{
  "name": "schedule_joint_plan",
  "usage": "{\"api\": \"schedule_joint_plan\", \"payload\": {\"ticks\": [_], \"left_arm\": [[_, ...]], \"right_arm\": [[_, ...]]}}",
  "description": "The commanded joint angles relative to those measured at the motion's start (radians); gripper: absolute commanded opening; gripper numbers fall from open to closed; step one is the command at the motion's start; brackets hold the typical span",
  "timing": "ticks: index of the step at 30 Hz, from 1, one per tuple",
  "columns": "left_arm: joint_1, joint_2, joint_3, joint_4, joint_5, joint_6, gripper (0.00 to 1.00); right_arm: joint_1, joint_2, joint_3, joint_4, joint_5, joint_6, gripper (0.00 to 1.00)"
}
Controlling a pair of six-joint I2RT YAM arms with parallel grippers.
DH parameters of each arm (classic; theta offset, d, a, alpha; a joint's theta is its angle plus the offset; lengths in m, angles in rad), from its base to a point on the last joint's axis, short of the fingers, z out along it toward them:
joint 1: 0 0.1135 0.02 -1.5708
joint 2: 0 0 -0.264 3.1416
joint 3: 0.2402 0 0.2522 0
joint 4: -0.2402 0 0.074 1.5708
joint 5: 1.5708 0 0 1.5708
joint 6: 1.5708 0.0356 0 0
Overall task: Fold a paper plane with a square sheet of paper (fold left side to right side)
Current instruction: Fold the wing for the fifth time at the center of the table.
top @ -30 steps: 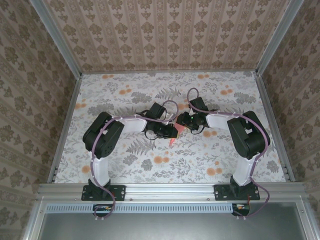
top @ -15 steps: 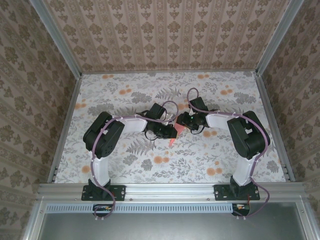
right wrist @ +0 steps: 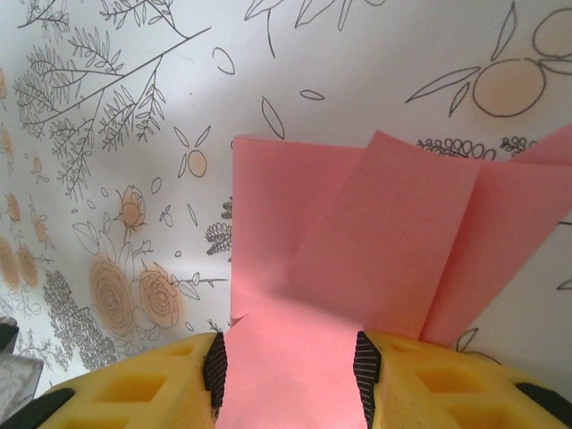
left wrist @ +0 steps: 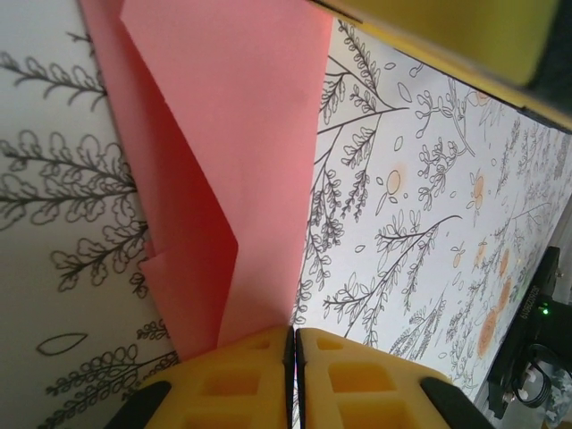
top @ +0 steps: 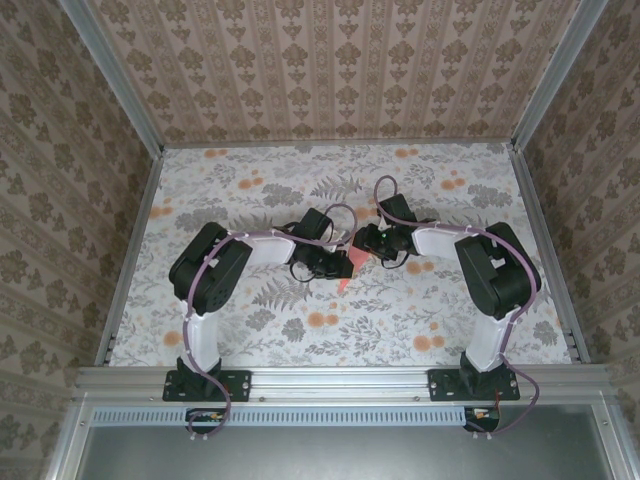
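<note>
The salmon-pink paper (left wrist: pixel 234 152) lies partly folded on the flowered tablecloth, with overlapping flaps and a diagonal crease. In the top view only a small pink tip (top: pixel 344 281) of it peeks out beneath the two wrists at the table's middle. My left gripper (left wrist: pixel 293 344) is shut, and the paper's edge runs into the seam between its yellow fingers. My right gripper (right wrist: pixel 288 371) stands open over the sheet (right wrist: pixel 357 232), with pink paper filling the gap between its ribbed pads (right wrist: pixel 214 368). In the top view the left gripper (top: pixel 345 263) and right gripper (top: pixel 362 250) nearly touch.
The right gripper's yellow finger (left wrist: pixel 447 36) crosses the top right of the left wrist view. The flowered cloth (top: pixel 330 190) spreads out around the arms. Patterned walls and metal rails (top: pixel 135 250) enclose the table.
The left arm's elbow has edged slightly to the right. The grippers and the paper stay where they were.
</note>
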Motion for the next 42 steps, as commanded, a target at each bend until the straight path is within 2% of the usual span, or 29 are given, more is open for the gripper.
{"api": "schedule_joint_plan", "payload": {"ticks": [1,6,11,23,42], "left_arm": [[-0.003,0.022,-0.044,-0.048,-0.026,0.019,0.11],[0.003,0.031,-0.064,-0.008,0.002,0.009,0.09],[0.005,0.031,-0.070,0.002,0.007,0.008,0.09],[0.008,0.027,-0.072,0.001,0.005,0.008,0.08],[0.012,0.031,-0.068,-0.008,0.010,0.011,0.07]], "right_arm": [[-0.015,-0.072,-0.048,0.036,-0.021,-0.028,0.43],[-0.022,-0.161,-0.092,0.085,-0.075,-0.050,0.34],[0.006,-0.164,-0.151,0.173,-0.135,-0.015,0.27],[0.054,-0.077,-0.138,0.185,-0.111,0.005,0.24],[0.053,-0.019,-0.117,0.085,-0.001,-0.072,0.24]]}}
